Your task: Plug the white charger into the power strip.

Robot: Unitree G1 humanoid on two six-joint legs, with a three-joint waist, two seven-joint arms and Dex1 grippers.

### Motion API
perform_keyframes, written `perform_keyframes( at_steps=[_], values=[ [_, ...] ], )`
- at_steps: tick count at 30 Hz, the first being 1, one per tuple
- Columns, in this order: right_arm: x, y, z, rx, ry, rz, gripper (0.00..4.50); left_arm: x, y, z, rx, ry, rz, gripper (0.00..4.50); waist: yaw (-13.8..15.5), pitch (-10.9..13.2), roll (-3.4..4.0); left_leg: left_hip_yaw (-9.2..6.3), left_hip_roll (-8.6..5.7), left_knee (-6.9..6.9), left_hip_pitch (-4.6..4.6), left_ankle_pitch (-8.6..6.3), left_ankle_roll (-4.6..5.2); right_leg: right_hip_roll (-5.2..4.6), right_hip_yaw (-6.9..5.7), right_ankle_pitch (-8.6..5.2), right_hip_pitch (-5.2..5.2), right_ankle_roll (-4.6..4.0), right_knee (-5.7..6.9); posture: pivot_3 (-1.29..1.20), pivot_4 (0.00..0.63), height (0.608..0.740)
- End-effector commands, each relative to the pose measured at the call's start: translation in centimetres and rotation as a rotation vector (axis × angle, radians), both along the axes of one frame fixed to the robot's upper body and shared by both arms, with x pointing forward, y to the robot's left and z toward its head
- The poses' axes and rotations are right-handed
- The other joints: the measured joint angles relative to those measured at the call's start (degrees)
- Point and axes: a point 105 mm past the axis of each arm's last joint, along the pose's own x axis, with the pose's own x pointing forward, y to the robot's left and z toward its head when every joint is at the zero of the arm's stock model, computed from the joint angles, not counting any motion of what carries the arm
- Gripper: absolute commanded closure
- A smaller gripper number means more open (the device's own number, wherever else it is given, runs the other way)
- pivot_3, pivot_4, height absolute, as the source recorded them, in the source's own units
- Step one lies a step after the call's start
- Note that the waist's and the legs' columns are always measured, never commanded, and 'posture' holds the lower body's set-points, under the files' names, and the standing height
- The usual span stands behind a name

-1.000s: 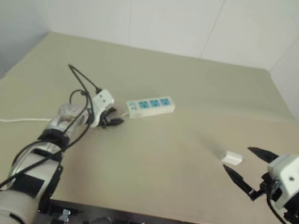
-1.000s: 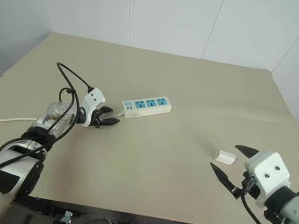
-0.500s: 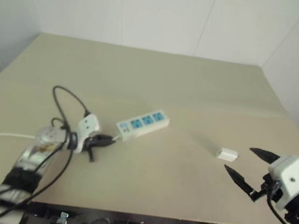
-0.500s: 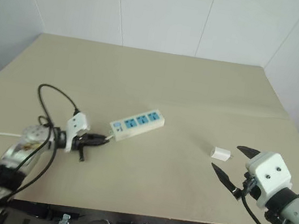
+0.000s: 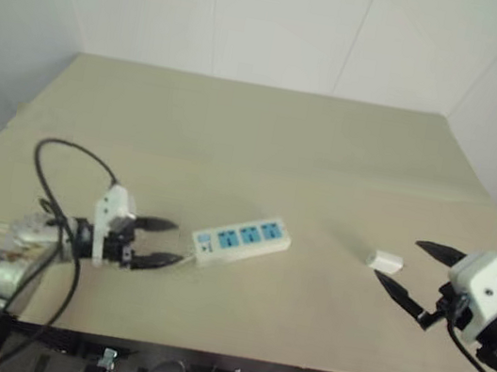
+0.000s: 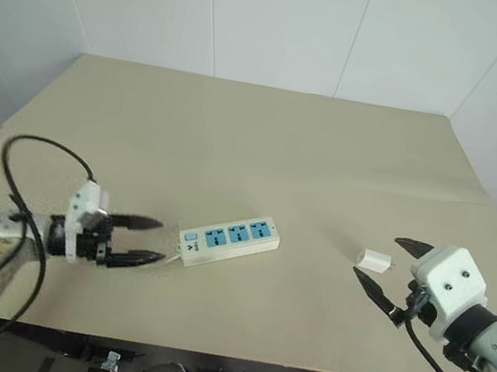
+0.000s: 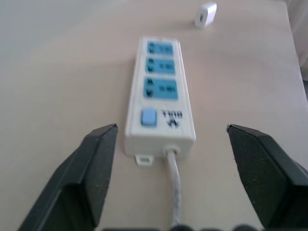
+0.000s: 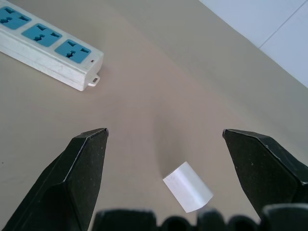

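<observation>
Left eye view: the power strip (image 5: 241, 239) lies at centre on the tan surface (image 5: 265, 141), the white charger (image 5: 386, 262) at right, apart from it. The left gripper (image 5: 162, 243), jaws wide and empty, sits lower left; the right gripper (image 5: 411, 271), jaws wide, flanks the charger.

Left wrist view: the strip's switch end lies between the open jaws.

— Where did the power strip (image 6: 228, 238) lie?
— On the table (image 6: 265, 141), toward its near edge and left of centre, its cable end turned to the left.
— And the white charger (image 6: 373, 260)?
— Well apart to its right, also on the table.
— The grippers?
— The left gripper (image 6: 142, 240) sat just left of the strip's cable end; the right gripper (image 6: 389, 270) just beside the charger, on its right.
</observation>
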Motion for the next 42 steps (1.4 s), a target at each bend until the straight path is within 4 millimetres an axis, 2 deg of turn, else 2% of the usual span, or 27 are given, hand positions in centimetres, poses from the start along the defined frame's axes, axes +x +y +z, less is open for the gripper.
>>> perform_keyframes(
  at_steps=[1,2,7,16,22,27,31,34,37,42],
  values=[
    [-0.2,0.4,1.0,0.002,-0.044,0.016,0.00,2.0,-1.8,0.5,-0.078,-0.164,0.049,0.06,0.07,-0.03,0.05,0.00,-0.03,0.01,0.03,0.00,0.00,-0.02,0.00,0.00,0.05,0.01,-0.01,0.00,0.150,0.740],
    [-0.2,0.5,0.9,0.004,-0.041,0.016,0.00,2.4,-2.3,0.3,-0.098,-0.194,0.059,0.06,0.09,-0.04,0.06,0.01,-0.05,0.02,0.04,0.00,0.00,-0.03,0.01,0.01,0.09,0.02,-0.03,0.00,0.150,0.740],
    [0.2,0.6,1.0,-0.009,-0.050,0.008,0.00,2.5,-5.4,-4.4,-0.029,-0.167,-0.097,0.06,-0.59,-0.04,0.02,0.05,-0.14,-0.01,0.00,0.00,0.01,0.06,0.05,0.02,-0.01,0.01,-0.02,0.00,0.150,0.740],
    [-0.4,0.9,1.3,0.000,-0.064,0.011,0.00,4.6,-6.1,-8.0,0.057,-0.182,-0.056,0.06,-0.13,-0.05,0.03,0.03,-0.10,0.03,0.00,0.00,0.01,0.07,0.02,0.03,0.03,0.02,-0.02,0.00,0.150,0.740],
    [-0.4,0.9,1.4,0.000,-0.070,0.009,0.00,4.6,-6.2,-8.7,-0.016,-0.127,-0.025,0.06,0.09,-0.14,0.16,0.00,-0.09,0.07,0.07,0.00,0.01,0.02,0.00,0.04,0.12,0.04,0.01,0.00,0.150,0.740],
    [-0.3,0.8,1.7,-0.001,-0.076,0.013,0.00,4.2,-5.8,-8.9,-0.071,-0.061,-0.034,1.11,-0.11,-0.19,0.24,0.00,-0.09,0.07,0.08,0.00,0.02,0.03,0.00,0.04,0.12,0.05,0.01,0.00,0.150,0.740],
    [-0.2,0.8,1.8,-0.007,-0.078,0.023,0.00,4.0,-5.8,-9.0,-0.083,-0.055,-0.051,1.13,-0.15,-0.19,0.24,0.01,-0.10,0.06,0.07,-0.01,0.04,0.03,0.01,0.03,0.11,0.06,-0.01,0.00,0.150,0.740],
    [0.1,0.9,2.0,-0.012,-0.078,0.043,0.00,4.4,-7.0,-8.1,-0.095,-0.094,-0.076,1.13,-0.13,-0.19,0.25,0.02,-0.10,0.07,0.07,-0.02,0.04,0.02,0.02,0.03,0.11,0.06,-0.01,0.00,0.150,0.740],
    [0.8,1.1,2.2,-0.027,-0.075,0.072,0.00,4.6,-9.1,-6.6,-0.087,-0.145,-0.202,1.13,0.21,-0.18,0.23,0.01,-0.13,0.13,0.04,-0.01,0.04,0.02,-0.01,0.05,0.12,0.07,0.00,0.00,0.150,0.740],
    [1.5,1.2,2.7,-0.043,-0.079,0.103,0.00,4.1,-12.0,-6.1,-0.049,-0.181,-0.384,1.13,0.37,-0.15,0.19,-0.01,-0.24,0.18,-0.18,-0.04,0.09,0.02,-0.07,0.05,0.03,0.09,-0.12,0.00,0.150,0.740]
  ],
)
